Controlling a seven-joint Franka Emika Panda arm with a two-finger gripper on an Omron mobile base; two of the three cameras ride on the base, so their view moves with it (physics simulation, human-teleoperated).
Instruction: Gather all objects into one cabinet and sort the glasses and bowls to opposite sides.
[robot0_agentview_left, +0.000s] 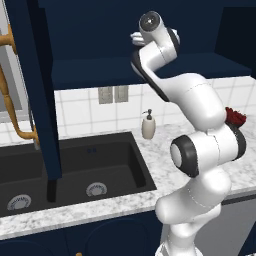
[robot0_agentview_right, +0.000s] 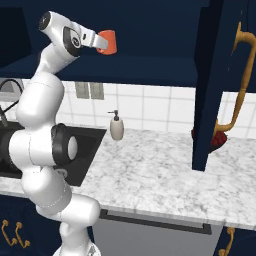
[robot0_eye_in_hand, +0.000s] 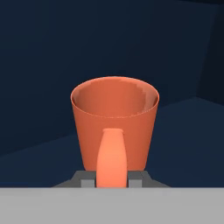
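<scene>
Nearest to the hand camera is the orange-red mug (robot0_eye_in_hand: 114, 122), with its open mouth facing up. Its handle stands out from its near wall, and the gripper (robot0_agentview_right: 100, 42) is clenched on the mug, its jaws narrow around the handle. From the right base view the mug (robot0_agentview_right: 108, 41) is held high, in front of the open upper cabinet (robot0_agentview_right: 150, 35), above the front edge of the cabinet's floor and not touching it. It is about upright. From the left base view the gripper (robot0_agentview_left: 136, 39) sits at the end of the raised white arm (robot0_agentview_left: 195, 125), and the mug itself is hidden behind the wrist.

Below, on the marble counter (robot0_agentview_right: 150, 175), a cream soap dispenser (robot0_agentview_right: 116, 126) stands upright near the back wall, just beside the right edge of the black sink (robot0_agentview_left: 75, 170). An open dark blue cabinet door (robot0_agentview_right: 212, 85) with a brass handle (robot0_agentview_right: 237, 85) hangs over the right part of the counter. Behind its lower edge a dark red thing (robot0_agentview_right: 217, 141) shows partly; I cannot tell what it is. I cannot find the bowl with certainty.
</scene>
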